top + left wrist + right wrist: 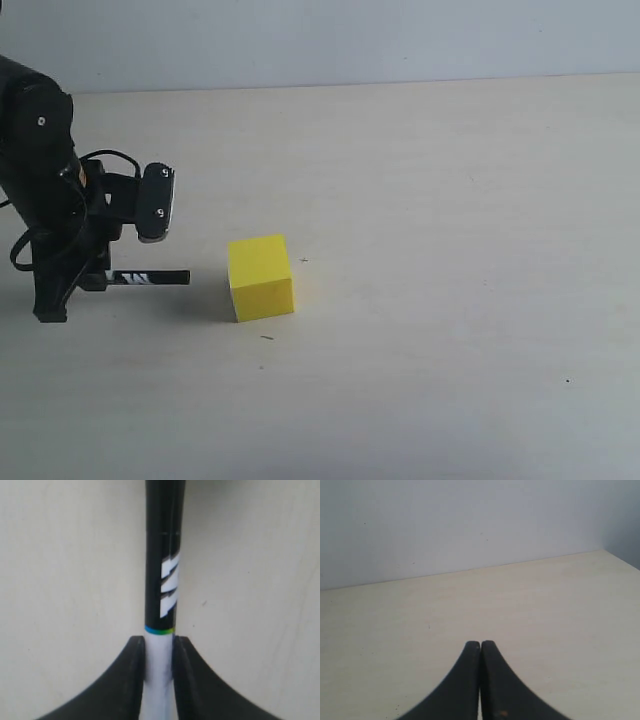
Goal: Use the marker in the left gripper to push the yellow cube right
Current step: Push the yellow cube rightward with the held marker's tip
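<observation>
Left gripper [98,281] is clamped on the white barrel of the marker [150,278], which lies level and low over the table [450,200], its black cap pointing right at the yellow cube [261,277]. Tip and cube are near but apart, so this looks like the approach. The next move calls for a straight rightward slide onto the cube's left face. Nothing stands between them. Right gripper [480,647] has its fingers together and empty.

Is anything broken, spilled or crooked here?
Nothing looks broken or spilled. The bright yellow matte cube sits flat on the pale wooden table, and the black-and-white marker pen is held straight in the left tool, short of the cube.
</observation>
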Controlling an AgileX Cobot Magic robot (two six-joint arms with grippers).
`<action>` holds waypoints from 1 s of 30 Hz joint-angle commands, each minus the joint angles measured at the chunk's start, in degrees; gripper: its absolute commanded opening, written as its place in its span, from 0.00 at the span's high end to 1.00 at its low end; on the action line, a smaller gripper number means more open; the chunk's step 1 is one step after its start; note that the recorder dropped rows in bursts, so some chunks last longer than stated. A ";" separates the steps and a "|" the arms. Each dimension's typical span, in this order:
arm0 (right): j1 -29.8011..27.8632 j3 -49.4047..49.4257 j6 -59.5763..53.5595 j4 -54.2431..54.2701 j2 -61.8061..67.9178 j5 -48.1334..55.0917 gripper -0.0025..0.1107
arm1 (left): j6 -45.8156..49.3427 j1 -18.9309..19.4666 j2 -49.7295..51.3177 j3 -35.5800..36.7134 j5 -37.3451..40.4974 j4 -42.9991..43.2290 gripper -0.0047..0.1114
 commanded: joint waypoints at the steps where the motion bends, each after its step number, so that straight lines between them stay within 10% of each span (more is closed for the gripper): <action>1: -0.16 0.32 -0.37 -0.42 -0.28 -0.22 0.98 | 1.96 -2.74 -0.03 -0.52 -3.13 -4.43 0.96; 30: -0.16 0.32 -0.37 -0.42 -0.28 -0.33 0.98 | 1.69 -12.71 -0.03 -0.52 -8.85 -5.18 0.96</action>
